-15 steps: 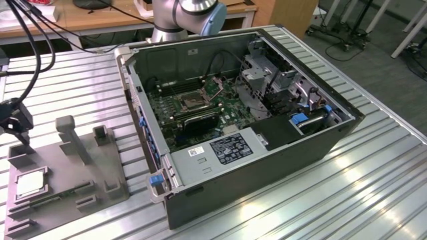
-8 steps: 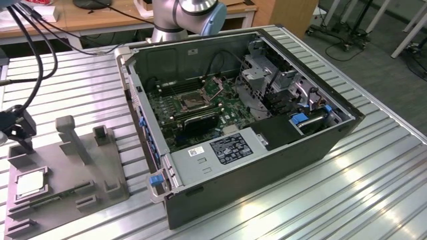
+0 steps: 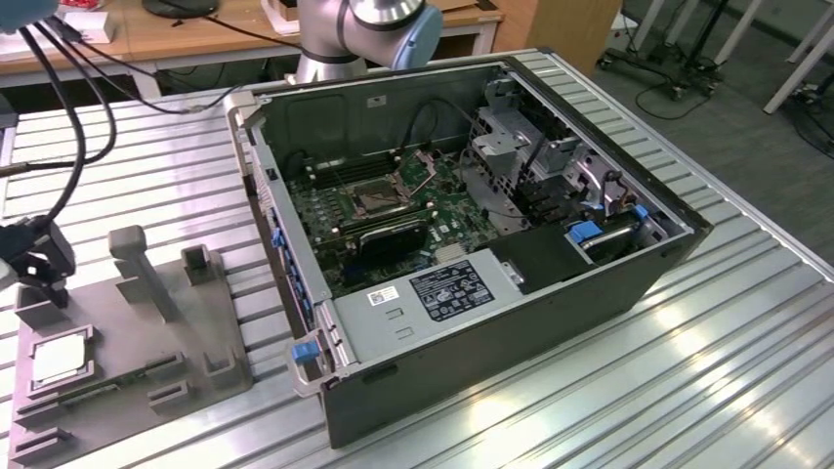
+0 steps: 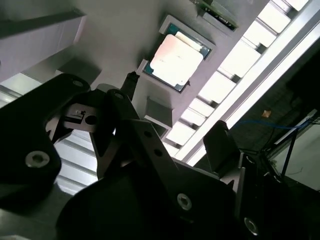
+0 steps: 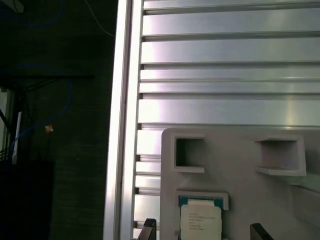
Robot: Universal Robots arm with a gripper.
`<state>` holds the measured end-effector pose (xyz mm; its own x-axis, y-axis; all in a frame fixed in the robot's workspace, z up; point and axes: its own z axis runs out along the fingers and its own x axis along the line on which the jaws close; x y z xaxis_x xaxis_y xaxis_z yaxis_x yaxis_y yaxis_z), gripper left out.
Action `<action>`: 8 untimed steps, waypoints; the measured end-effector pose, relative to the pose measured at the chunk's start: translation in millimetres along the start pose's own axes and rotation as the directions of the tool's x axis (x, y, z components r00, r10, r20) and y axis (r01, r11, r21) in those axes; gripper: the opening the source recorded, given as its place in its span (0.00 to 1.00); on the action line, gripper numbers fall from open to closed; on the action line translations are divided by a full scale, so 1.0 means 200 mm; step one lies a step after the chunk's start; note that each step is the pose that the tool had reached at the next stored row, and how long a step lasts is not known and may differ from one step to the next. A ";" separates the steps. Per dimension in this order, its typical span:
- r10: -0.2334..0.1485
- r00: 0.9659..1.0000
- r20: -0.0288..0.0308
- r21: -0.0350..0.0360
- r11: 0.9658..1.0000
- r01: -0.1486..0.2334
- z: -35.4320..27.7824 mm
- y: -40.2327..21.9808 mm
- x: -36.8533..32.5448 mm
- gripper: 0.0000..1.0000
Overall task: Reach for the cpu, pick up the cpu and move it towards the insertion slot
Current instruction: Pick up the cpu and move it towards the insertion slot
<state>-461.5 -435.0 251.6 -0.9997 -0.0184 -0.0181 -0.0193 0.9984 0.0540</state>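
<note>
Pincer (image 5: 204, 233): open, holding nothing. In the first wrist view its two dark fingertips (image 5: 148, 228) stand wide apart, one on each side of the cpu (image 5: 200, 220), and the gap between them is wider than the chip. No contact with the chip is visible. How high the tips sit above it cannot be told.

Cpu: lies flat with its pale face up, seated in a square recess of the grey tray (image 3: 131, 337). This is in the lower left of the exterior view, close to the frame's left edge. In that view the pincer hangs at the far left, over the tray's back left corner and apart from the chip.

Tray: rests on the slatted metal table (image 3: 729, 381), to the left of the open computer case (image 3: 548, 313). A narrow green circuit strip (image 3: 111, 383) lies in the tray just beside the cpu.

Insertion slot (image 3: 369, 201): a black square with a silvery frame, on the motherboard (image 3: 443, 210) inside the case. It sits slightly above the centre of the exterior view, well apart from both cpu and pincer.

Arm (image 3: 352, 34): its lower part stands at top centre, behind the case.
</note>
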 end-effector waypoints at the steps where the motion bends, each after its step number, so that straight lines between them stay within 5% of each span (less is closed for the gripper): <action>1: 0.001 1.000 0.000 0.000 1.000 -0.001 0.009 -0.001 0.000 0.80; 8: 0.007 1.000 0.000 0.000 1.000 -0.007 0.071 -0.026 0.001 0.80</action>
<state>-461.4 -439.5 237.1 -0.9998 -0.0113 -0.0180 -0.0123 0.9985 0.0539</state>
